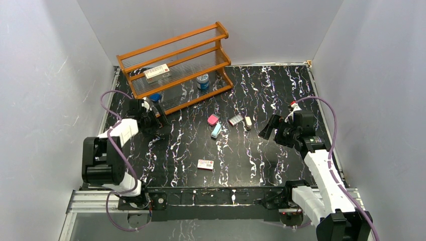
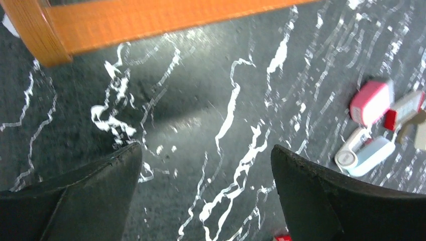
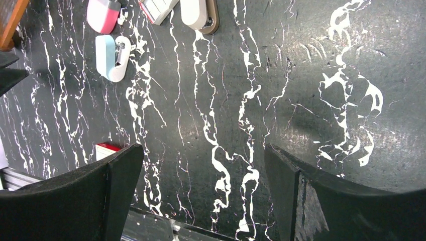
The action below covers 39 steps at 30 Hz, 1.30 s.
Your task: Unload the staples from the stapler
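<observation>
Left fingers (image 1: 160, 114) spread wide from above, nothing between them, low over the counter (image 1: 251, 160) just beside the front foot of the orange wooden rack (image 1: 198, 99); right fingers (image 1: 265, 131) equally wide and empty, across on the right side. Between the two arms, mid-counter: the teal-blue stapler (image 1: 216, 131), lying flat just below a pink block (image 1: 213, 119), untouched. Nearer the bases, apart from that cluster, a red-and-white box (image 1: 205, 164). Over to the left wrist: both dark fingers (image 2: 100, 191) splayed at the bottom corners, bare marbled counter in the gap, rack rail (image 2: 150, 20) across the top, stapler (image 2: 364, 155) off at the right edge, well clear of the tips, pink block (image 2: 370, 100) just above it. On to the right wrist: fingers (image 3: 100, 196) gaping too, gripping nothing; stapler (image 3: 111, 57) up in the top left, silver metal showing at its middle, pink block (image 3: 103, 15) just beside it, corner of the red-and-white box (image 3: 106, 149) peeking out by the left-hand tip.
</observation>
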Motion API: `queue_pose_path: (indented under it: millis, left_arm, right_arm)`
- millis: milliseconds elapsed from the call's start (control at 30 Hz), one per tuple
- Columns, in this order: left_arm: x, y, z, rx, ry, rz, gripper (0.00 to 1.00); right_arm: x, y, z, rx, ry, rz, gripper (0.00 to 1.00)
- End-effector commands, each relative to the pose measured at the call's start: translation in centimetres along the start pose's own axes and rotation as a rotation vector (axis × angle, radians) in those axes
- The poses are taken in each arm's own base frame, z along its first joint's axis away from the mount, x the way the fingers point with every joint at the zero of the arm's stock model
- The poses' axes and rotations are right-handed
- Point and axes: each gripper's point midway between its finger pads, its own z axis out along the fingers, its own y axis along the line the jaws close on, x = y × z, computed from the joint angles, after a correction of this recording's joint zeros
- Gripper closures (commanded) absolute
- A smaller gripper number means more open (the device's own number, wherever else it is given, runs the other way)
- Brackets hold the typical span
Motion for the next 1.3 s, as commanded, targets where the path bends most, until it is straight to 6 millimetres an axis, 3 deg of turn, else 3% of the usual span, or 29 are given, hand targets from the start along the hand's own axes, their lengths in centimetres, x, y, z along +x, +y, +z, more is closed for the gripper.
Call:
queue_pose_path:
  millis: [0, 200, 333, 467, 600, 867, 933, 1067, 1133, 1267]
  left_arm:
    - [-4.3, 0.0, 1.7, -0.04, -0.104, 0.005, 0.04]
    - [-9.8, 2.5, 3.1, -0.156, -0.224, -0.012, 0.03]
    - [-13.3, 3.9, 5.1, -0.117, -0.21, -0.065, 0.03]
    - [-15.4, 3.0, 6.5, -0.065, -0.173, -0.015, 0.04]
    - [-13.3, 3.2, 5.6, -0.066, -0.146, -0.023, 0.05]
    - [-6.5, 1.9, 0.4, 0.005, -0.133, -0.083, 0.05]
    - [-5.0, 0.5, -0.9, 0.059, -0.12, -0.089, 0.05]
    - [-1.4, -4.2, -3.3, 0.149, -0.095, 0.019, 0.05]
    - [1.4, -6.5, -4.0, 0.186, -0.055, 0.09, 0.06]
    - [5.7, -8.8, -4.4, 0.227, 0.01, 0.165, 0.07]
  right_arm:
    - [-1.5, 0.9, 0.0, -0.035, -0.045, -0.013, 0.01]
    - [-1.6, 0.9, -0.2, -0.031, -0.045, -0.012, 0.01]
    - [-1.4, 0.7, -0.4, -0.018, -0.041, -0.015, 0.01]
    - [-1.1, 0.6, -0.5, -0.018, -0.04, -0.023, 0.01]
    - [-0.7, 0.8, -0.2, -0.043, -0.02, -0.025, 0.01]
    - [-0.1, 2.7, 1.2, -0.166, 0.049, -0.01, 0.01]
    - [0.0, 2.9, 1.6, -0.181, 0.072, -0.002, 0.01]
    - [0.4, 3.6, 2.2, -0.218, 0.124, 0.017, 0.01]
    - [0.7, 3.7, 2.4, -0.224, 0.138, 0.022, 0.01]
    - [1.3, 3.6, 2.7, -0.229, 0.144, 0.043, 0.01]
